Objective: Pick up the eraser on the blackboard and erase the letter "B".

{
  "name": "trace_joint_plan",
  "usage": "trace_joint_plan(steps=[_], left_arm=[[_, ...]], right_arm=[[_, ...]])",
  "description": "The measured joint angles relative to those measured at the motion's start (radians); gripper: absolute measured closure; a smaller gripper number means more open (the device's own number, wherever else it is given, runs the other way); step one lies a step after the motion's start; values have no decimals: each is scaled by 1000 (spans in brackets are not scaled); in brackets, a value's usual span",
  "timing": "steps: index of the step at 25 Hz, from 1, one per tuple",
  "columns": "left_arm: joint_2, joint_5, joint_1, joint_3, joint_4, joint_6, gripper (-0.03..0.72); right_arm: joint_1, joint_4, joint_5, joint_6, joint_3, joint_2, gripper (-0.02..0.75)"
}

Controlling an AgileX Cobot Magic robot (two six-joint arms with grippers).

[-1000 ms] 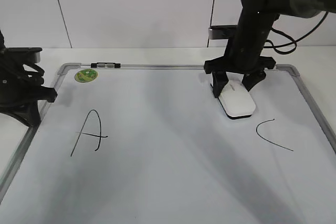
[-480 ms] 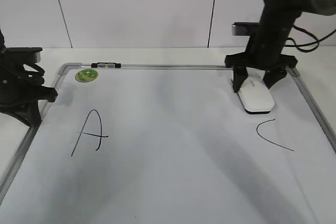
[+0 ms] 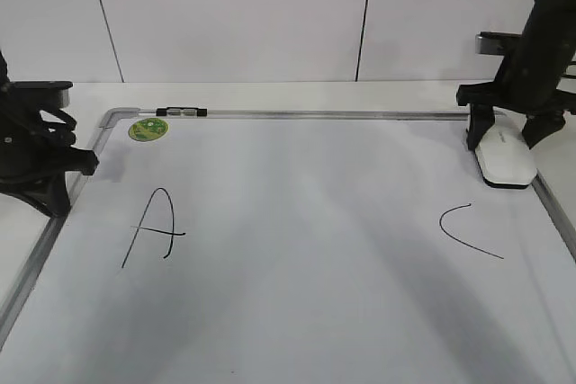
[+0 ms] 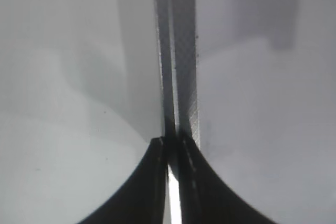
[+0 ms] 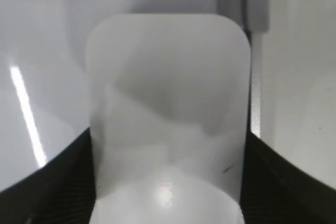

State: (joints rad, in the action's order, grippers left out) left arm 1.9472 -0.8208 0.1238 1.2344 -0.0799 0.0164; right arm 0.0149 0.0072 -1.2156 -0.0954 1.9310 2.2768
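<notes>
Two black fingers of the right gripper [image 3: 506,139] are clamped on the white rounded-rectangular plastic eraser [image 3: 504,163], set at the upper right corner of the large white silver-framed blackboard [image 3: 297,249]. At far left, the left gripper [image 4: 169,182] is pressed together over the frame.

Right tool [image 3: 506,137] grips eraser [image 3: 504,162] at blackboard's [image 3: 297,115] right edge.
</notes>
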Motion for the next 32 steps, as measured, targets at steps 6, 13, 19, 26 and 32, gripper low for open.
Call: trace_joint_plan(steps=[6, 13, 19, 26, 32], left_arm=[[0, 0, 0, 0, 0, 0, 669], [0, 0, 0, 0, 0, 0, 669], [0, 0, 0, 0, 0, 0, 669], [0, 0, 0, 0, 0, 0, 669], [0, 0, 0, 0, 0, 0, 669]], right_arm=[[4, -25, -4, -1, -12, -25, 197], [8, -7, -6, 13, -69, -185, 197], [8, -7, -8, 23, -243, -351, 197], [8, -1, -10, 28, -454, -501, 197], [8, 31, 17, 48, -625, -559, 197]])
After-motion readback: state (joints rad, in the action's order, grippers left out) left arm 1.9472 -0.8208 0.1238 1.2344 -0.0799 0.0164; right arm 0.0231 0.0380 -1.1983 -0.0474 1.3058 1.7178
